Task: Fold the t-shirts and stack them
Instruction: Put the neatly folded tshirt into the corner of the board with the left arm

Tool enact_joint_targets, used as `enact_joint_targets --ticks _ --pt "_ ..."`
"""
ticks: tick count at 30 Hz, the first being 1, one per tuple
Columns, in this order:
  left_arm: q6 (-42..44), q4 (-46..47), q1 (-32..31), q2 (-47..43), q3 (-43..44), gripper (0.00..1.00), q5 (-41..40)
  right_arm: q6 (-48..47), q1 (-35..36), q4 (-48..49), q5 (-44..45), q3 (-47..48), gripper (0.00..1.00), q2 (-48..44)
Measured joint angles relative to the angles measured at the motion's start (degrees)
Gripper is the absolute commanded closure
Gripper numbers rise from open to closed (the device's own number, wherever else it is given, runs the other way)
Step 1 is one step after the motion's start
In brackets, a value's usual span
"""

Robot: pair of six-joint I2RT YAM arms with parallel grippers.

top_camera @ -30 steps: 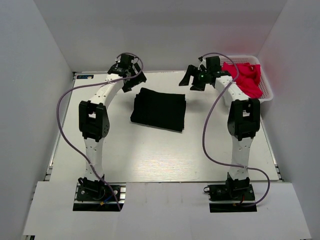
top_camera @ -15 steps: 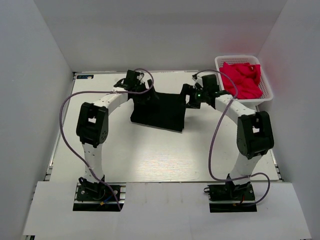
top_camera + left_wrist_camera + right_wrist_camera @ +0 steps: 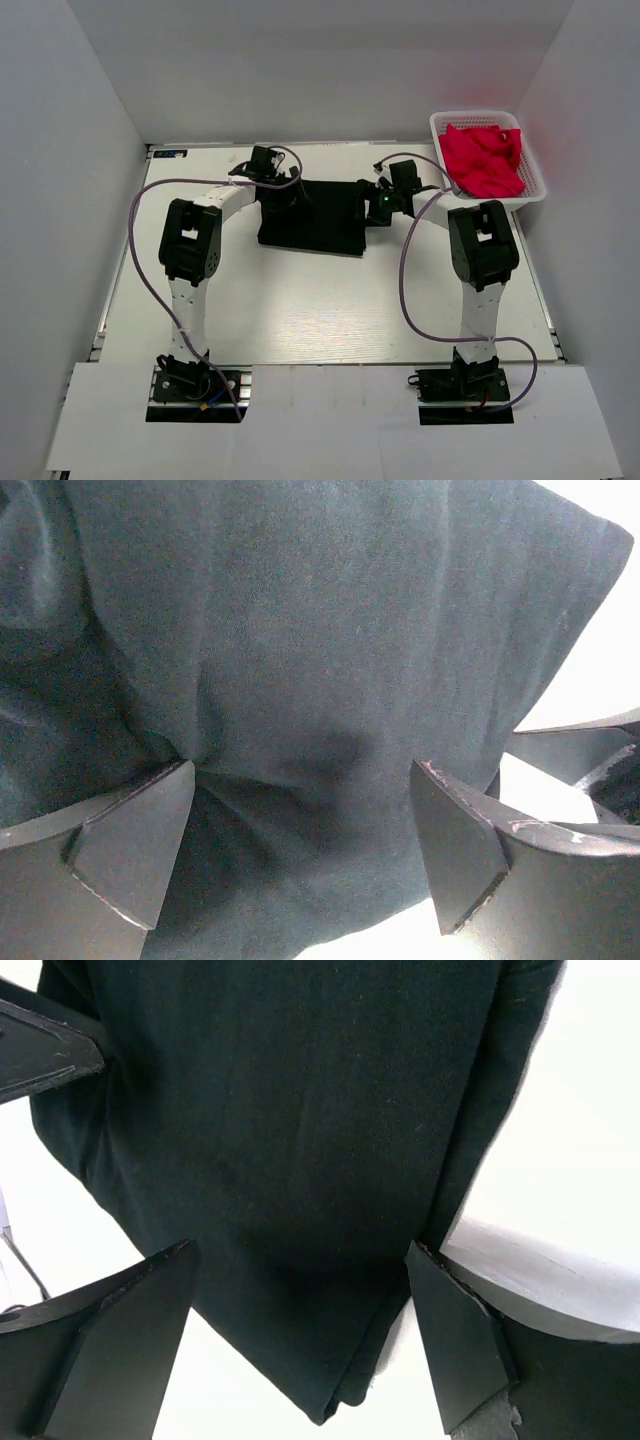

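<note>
White worktop (image 3: 300,310) between white walls (image 3: 330,60). A folded black t-shirt (image 3: 320,215) lies far centre. The left fingers (image 3: 130,850) and right fingers (image 3: 455,1340), spread wide, straddle its side edges without clamping it. A white basket (image 3: 475,115) of red cloth (image 3: 485,160) sits far right.

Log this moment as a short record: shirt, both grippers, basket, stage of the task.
black t-shirt: folded into a rectangle, flat on the table, far middle
left gripper: open, astride the shirt's left side, cloth puckered at one finger
right gripper: open, astride the shirt's right side
basket: white, far right corner, holds red cloth
stage: nothing gripped yet
</note>
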Motion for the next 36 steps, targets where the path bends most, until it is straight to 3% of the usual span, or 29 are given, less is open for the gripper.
enact_joint_targets --ticks 10,19,27,31,34,36 --pt "5.4 -9.05 0.17 -1.36 5.9 0.0 -8.68 -3.89 1.66 -4.02 2.25 1.18 0.09 -2.62" --pt "7.63 -9.86 1.27 -14.86 0.02 0.0 -19.23 -6.21 2.14 -4.44 2.58 -3.21 0.09 -21.46" --pt "9.66 -13.22 1.53 -5.77 2.82 0.0 -26.69 -6.67 2.1 -6.91 3.93 -11.06 0.09 -28.85" --pt "11.67 -12.92 1.53 -0.17 2.8 0.1 -26.12 -7.23 2.08 -8.96 6.12 -13.57 0.09 -32.2" --pt "12.28 -11.93 1.57 0.68 3.8 0.34 -25.16 -7.91 2.05 -9.94 8.33 -14.67 0.09 -34.4" --pt "12.61 -11.56 1.55 1.29 4.52 0.62 -25.31 -8.04 1.99 -10.64 9.79 -15.3 0.09 -35.5"
